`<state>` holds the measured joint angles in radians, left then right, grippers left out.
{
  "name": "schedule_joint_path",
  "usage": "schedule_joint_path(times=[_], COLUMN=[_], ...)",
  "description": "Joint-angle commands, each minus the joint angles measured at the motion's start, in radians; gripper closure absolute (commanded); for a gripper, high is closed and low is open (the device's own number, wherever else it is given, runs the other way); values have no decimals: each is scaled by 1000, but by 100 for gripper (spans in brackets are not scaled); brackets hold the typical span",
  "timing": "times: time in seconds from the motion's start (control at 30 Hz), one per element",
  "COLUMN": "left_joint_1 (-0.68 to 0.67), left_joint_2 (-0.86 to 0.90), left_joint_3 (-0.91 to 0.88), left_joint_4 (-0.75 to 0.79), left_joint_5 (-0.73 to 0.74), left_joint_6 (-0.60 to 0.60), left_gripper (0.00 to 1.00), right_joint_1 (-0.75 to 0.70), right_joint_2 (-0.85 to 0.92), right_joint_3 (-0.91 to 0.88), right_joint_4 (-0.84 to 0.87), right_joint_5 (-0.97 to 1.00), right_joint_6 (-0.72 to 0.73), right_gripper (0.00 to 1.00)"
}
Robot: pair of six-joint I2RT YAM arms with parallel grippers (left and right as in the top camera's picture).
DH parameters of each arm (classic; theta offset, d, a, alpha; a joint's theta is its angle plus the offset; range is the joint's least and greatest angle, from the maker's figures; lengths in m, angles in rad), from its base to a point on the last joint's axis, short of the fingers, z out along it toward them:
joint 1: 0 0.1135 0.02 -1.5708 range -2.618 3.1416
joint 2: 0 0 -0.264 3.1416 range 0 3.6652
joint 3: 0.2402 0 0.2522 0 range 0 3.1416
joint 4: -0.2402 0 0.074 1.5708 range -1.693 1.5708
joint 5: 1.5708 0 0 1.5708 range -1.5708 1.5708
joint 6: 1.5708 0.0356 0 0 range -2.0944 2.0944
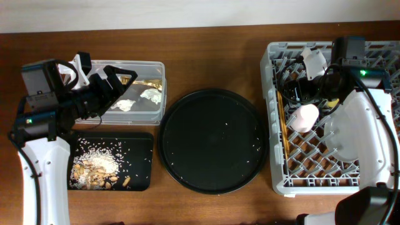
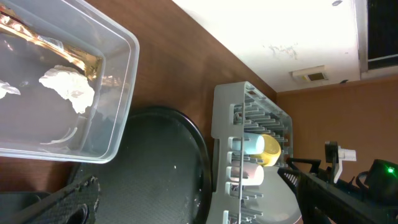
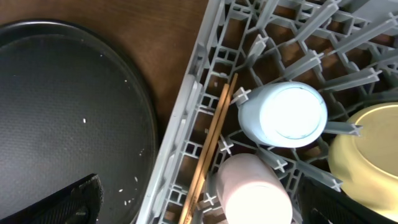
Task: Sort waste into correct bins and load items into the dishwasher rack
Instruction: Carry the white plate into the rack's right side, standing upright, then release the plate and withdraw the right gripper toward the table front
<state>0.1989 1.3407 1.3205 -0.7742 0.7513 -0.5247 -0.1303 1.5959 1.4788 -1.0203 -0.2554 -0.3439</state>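
The grey dishwasher rack [image 1: 275, 156] stands at the right. In it are an upturned light blue cup [image 3: 283, 115], a pink cup [image 3: 252, 190], a yellow bowl [image 3: 367, 155], wooden chopsticks [image 3: 211, 143] along its left wall and a pale plate [image 1: 340, 137]. My right gripper [image 3: 208, 211] hangs open above the light blue cup, its fingers apart from it. The clear tub [image 1: 159, 69] holds tissue wads [image 1: 150, 95] and gold foil [image 1: 150, 82]. My left gripper [image 1: 122, 87] is open and empty over that tub. Food scraps [image 1: 97, 167] lie in the black rectangular tray [image 1: 140, 150].
A large round black tray [image 1: 212, 140] with a few white crumbs sits between the bins and the rack. The right arm's white body [image 1: 369, 137] covers part of the rack. Bare wooden table [image 1: 206, 206] runs along the front.
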Motion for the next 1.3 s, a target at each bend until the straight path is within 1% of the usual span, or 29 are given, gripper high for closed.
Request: schedule_joint_path(times=[0.0,0.3,0.43,0.53,0.87,1.0,1.2,1.27], left_joint_1=[5,5,5,5,5,5,5,5], left_joint_2=[0,0,0,0,0,0,0,0], left_joint_3=[7,7,7,7,7,7,7,7], left_joint_4=[2,2,2,2,2,2,2,2], left_joint_5=[7,8,8,7,7,8,8,7], left_joint_6=[-5,-5,-5,-5,-5,-5,-5,-5], left_gripper=[1,1,1,1,1,1,1,1], right_joint_1=[-1,-1,-1,-1,14,101,295,325], right_joint_2=[-19,-20,-86,-188,-641,-788,-1016,-1070], right_joint_3=[-5,-5,-5,-5,-5,-5,-5,-5], right_joint_4=[0,0,0,0,0,0,-1,-8], right_joint_5=[-24,-22,-22,-22,-21,-22,5,-5], right_joint_6=[6,6,5,6,5,6,5,6], right_gripper=[2,2,2,2,2,2,2,2])
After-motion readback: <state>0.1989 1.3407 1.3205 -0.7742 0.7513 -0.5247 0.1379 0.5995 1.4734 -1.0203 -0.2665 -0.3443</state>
